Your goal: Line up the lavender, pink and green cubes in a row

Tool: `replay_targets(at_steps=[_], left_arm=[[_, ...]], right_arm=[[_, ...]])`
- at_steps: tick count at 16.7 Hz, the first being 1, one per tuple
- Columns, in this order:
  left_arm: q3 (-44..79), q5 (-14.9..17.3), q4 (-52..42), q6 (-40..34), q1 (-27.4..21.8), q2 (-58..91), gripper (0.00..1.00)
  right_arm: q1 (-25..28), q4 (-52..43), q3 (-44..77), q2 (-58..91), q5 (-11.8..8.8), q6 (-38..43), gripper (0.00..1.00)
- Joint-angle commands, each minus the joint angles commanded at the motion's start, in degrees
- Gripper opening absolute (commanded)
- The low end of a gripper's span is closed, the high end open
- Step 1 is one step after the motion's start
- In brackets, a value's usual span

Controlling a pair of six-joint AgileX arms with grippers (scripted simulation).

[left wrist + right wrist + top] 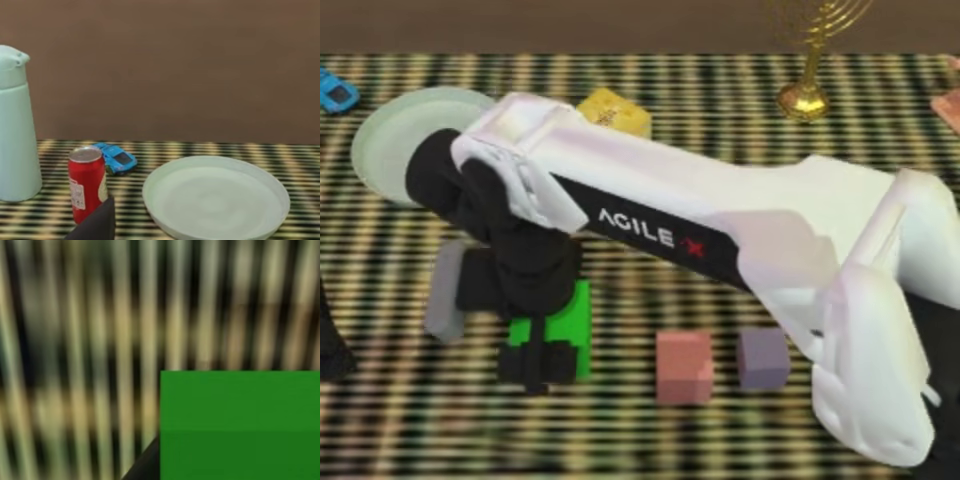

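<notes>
- A pale green plate (395, 140) lies on the striped surface (740, 95); the other items are placed from it.
- A yellow cube (615, 112) sits just beside the plate, toward the surface's right.
- A blue toy car (334, 92) sits near the plate, by the left edge.
- A brass stand (807, 95) rises well apart from the plate, far right.
- A red can (87, 182) stands near the plate.
- A pale green jug (16, 130) stands beyond the can from the plate.

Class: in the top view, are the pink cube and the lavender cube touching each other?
Apart. The top view shows a strip of striped cloth between the pink cube and the lavender cube.
</notes>
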Motion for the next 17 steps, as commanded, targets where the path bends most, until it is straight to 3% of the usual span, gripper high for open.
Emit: replay_targets(at_steps=[4, 9, 17], left_arm=[[0.0, 0.0, 0.0, 0.0, 0.0, 0.0, 1.0], [0.0, 0.0, 0.0, 0.0, 0.0, 0.0, 1.0], [0.0, 0.0, 0.0, 0.0, 0.0, 0.0, 1.0]], right_arm=[[0.1, 7.5, -8.1, -0.1, 0.0, -0.1, 0.0], [0.3, 8.8, -9.5, -0.1, 0.0, -0.2, 0.0], [0.3, 8.8, -9.5, -0.1, 0.0, -0.2, 0.6]])
